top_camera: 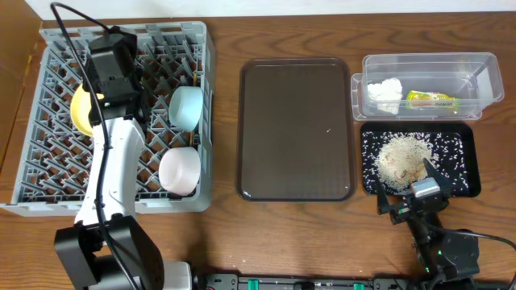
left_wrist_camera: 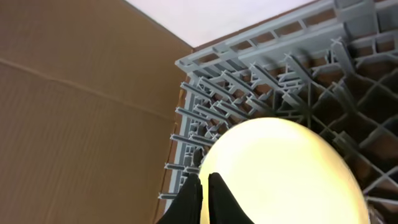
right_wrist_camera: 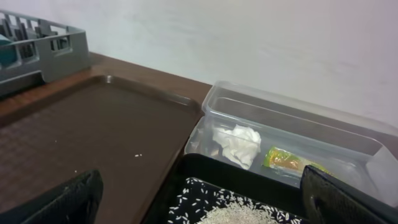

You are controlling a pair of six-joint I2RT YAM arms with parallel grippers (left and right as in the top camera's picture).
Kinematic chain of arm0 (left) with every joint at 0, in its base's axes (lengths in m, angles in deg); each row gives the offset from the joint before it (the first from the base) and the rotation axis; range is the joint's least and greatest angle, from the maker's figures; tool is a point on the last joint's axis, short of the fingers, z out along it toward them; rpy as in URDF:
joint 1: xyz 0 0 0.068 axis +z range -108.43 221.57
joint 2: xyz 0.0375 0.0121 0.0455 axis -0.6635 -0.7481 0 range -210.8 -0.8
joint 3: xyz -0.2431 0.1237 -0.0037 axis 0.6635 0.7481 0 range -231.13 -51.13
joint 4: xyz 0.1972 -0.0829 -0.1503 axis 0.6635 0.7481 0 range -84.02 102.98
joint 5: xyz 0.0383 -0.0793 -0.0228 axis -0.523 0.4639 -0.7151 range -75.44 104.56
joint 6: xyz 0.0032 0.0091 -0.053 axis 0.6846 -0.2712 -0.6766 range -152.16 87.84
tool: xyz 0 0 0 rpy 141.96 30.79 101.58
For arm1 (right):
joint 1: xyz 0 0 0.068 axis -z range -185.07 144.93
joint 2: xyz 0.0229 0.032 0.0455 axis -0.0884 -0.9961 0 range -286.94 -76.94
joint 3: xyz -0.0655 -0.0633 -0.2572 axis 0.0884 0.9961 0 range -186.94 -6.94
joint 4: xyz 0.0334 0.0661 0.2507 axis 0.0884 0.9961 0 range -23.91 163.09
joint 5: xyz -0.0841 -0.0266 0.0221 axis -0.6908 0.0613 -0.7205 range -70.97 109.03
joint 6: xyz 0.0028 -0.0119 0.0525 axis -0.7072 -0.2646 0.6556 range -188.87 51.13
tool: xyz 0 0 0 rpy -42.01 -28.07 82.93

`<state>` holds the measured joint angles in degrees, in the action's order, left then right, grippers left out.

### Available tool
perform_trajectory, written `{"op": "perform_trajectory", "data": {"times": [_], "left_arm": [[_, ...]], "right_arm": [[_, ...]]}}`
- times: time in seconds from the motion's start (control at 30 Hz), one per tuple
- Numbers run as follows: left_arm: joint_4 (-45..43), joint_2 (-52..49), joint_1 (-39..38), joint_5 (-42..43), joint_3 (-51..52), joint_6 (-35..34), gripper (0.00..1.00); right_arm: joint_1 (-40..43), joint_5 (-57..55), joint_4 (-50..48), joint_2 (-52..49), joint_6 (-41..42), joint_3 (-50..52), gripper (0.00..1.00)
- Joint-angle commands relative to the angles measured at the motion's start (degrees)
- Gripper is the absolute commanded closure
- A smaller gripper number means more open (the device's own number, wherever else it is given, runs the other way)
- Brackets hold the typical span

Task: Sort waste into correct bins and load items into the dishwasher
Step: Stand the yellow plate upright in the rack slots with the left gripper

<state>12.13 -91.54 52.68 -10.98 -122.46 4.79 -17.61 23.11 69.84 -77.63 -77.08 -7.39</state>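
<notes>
Left claw [left_wrist_camera: 204, 194] closed at glossy round yellow plate [left_wrist_camera: 283, 168] in grey lattice rack [left_wrist_camera: 323, 56]; right claw [right_wrist_camera: 202, 196] spread.

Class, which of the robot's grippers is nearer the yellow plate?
Left. The left gripper sits right at the yellow plate's edge in the grey rack; the right gripper hovers across the table over the black tray's near edge.

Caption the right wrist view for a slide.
Open right gripper faces clear tub holding tissue and snack wrapper, black tray of rice scraps nearer, brown tray left.
</notes>
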Motion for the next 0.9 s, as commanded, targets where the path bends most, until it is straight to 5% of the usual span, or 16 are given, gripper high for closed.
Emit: {"op": "perform_trajectory", "data": {"times": [0.0,0.1,0.13,0.23,0.3,0.4,0.57,0.87], "left_arm": [[0.98,0.15,-0.44,-0.20,-0.37,-1.81,0.92],[1.79,0.66,1.75,-6.95,-0.44,-21.94,0.85],[5.53,1.49,4.76,-4.81,-0.44,-33.00,0.71],[11.87,2.08,12.15,9.77,-0.44,-46.31,0.50],[15.50,2.01,19.63,24.98,-0.42,-54.47,0.47],[17.33,1.99,28.65,34.23,-0.42,-63.23,0.46],[16.35,-1.31,35.63,45.66,-0.42,-63.19,0.47],[15.39,-12.13,37.35,59.65,-0.42,-63.21,0.50]], "right_arm": [[-0.50,0.02,0.13,0.31,-0.66,0.13,0.01],[-0.50,0.02,0.13,0.31,-0.66,0.13,0.01],[-0.50,0.02,0.15,0.31,-0.66,0.13,0.01],[-0.50,0.02,0.13,0.31,-0.63,0.13,0.01],[-0.50,0.02,0.13,0.31,-0.66,0.13,0.01],[-0.50,0.02,0.13,0.31,-0.66,0.13,0.01],[-0.50,0.02,0.13,0.31,-0.66,0.13,0.01],[-0.50,0.02,0.13,0.31,-0.66,0.13,0.01]]}}
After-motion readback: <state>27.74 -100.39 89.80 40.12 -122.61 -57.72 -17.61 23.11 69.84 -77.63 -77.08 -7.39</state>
